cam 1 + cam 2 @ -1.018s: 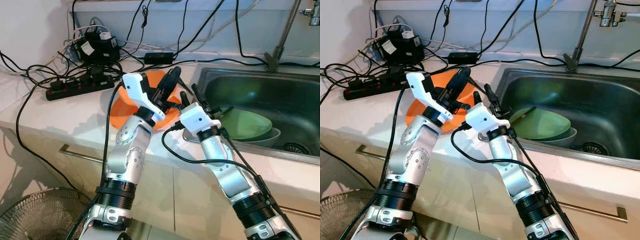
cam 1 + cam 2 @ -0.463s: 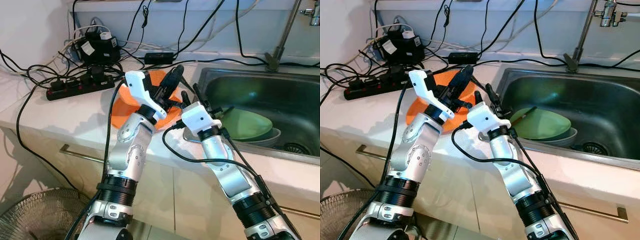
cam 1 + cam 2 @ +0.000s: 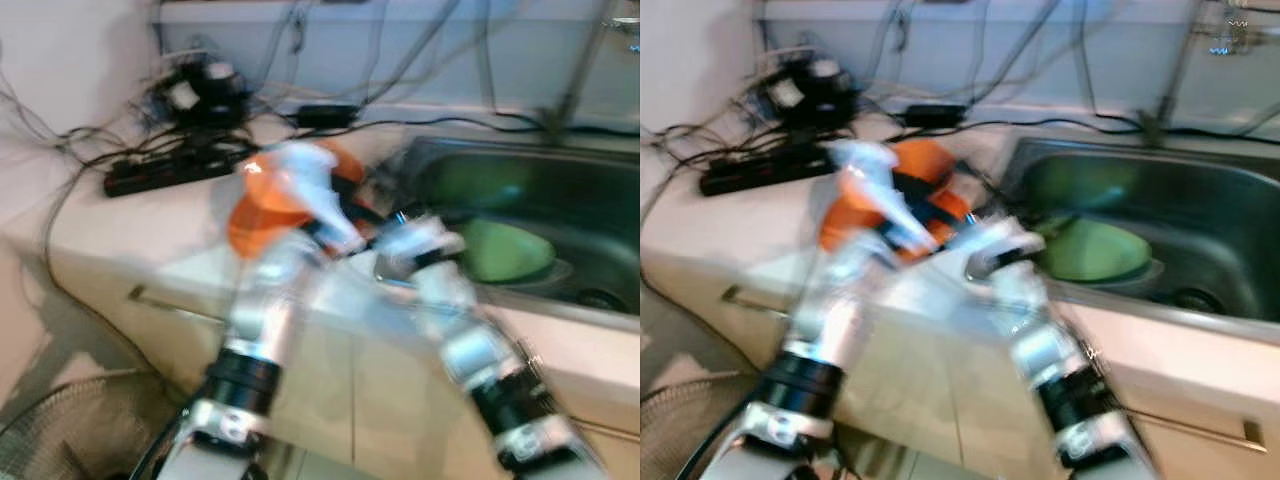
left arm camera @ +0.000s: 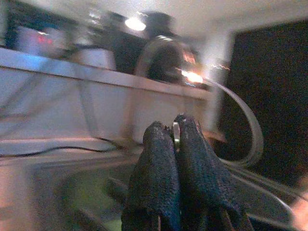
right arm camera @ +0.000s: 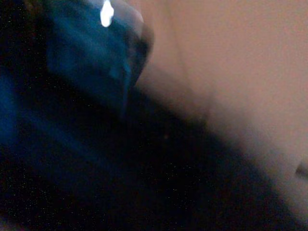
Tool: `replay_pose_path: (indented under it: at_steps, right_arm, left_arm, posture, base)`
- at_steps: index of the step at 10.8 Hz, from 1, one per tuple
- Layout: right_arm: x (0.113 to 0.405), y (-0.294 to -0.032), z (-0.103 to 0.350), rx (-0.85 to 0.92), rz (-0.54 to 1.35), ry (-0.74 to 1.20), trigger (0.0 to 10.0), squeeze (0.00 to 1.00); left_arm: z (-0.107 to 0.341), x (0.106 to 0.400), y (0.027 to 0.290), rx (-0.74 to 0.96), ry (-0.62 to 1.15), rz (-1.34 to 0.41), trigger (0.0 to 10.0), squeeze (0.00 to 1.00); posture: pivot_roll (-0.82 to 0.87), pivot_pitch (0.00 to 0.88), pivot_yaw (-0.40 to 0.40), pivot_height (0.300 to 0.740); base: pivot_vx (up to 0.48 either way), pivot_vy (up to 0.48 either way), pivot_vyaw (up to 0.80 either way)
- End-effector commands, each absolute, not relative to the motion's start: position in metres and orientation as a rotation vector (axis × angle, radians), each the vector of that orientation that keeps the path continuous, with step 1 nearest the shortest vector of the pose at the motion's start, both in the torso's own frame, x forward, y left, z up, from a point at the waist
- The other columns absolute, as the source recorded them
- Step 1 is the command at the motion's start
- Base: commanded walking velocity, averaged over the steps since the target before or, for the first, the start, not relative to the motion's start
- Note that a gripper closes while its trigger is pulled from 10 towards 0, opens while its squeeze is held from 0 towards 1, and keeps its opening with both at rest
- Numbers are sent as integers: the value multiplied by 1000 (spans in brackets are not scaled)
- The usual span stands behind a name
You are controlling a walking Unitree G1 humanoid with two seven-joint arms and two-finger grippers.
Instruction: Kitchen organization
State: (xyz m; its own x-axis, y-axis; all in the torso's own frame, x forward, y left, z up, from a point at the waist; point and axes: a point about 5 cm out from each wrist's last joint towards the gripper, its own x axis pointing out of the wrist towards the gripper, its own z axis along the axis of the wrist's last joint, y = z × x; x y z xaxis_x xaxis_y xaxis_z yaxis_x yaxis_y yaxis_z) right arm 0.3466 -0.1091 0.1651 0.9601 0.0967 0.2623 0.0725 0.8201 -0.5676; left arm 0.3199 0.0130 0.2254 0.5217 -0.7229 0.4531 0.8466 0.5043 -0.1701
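Note:
Both eye views are smeared by motion. An orange plate [image 3: 255, 215] lies on the white counter left of the sink [image 3: 590, 190], partly hidden behind my left arm. A green plate [image 3: 500, 250] rests in the sink on a grey dish. My left gripper [image 4: 174, 126] hovers over the orange plate's sink-side edge. Its fingers are pressed together, with only a small glint between the tips. My right gripper [image 3: 398, 215] is a pale blur at the sink's near left corner, beside the left one. The right wrist view is dark and blurred.
A black power strip [image 3: 170, 170] and a tangle of cables cover the back left of the counter. The faucet [image 3: 585, 70] rises behind the sink. A drawer handle [image 3: 170, 305] runs below the counter edge, and a floor fan [image 3: 80, 420] stands at lower left.
The whole picture has gone blurred, so the camera is moving. Before that, my left gripper edged slightly toward the sink above the orange plate.

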Motion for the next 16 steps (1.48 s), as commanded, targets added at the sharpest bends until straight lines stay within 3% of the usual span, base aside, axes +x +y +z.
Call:
replay_pose_path:
  at_steps: [1, 6, 8, 16]
  right_arm:
    - [349, -102, 164, -603, 36, -266, 10000, 0]
    - [350, -103, 170, -595, 20, -285, 10000, 0]
    - [349, -105, 173, -588, 13, -301, 10000, 0]
    - [345, -106, 182, -542, 7, -344, 10000, 0]
  left_arm:
    - [247, 305, -14, -445, -416, -1105, 10000, 0]
    - [247, 308, -10, -436, -424, -1077, 10000, 0]
    - [253, 330, 14, -490, -460, -843, 10000, 0]
    - [255, 346, 42, -664, -459, -695, 10000, 0]
  posture:
    - [45, 0, 126, 740]
    - [43, 0, 125, 740]
    - [43, 0, 125, 740]
    - [40, 0, 122, 740]
  base:
    - [0, 0, 0]
    - [0, 0, 0]
    - [0, 0, 0]
    - [0, 0, 0]
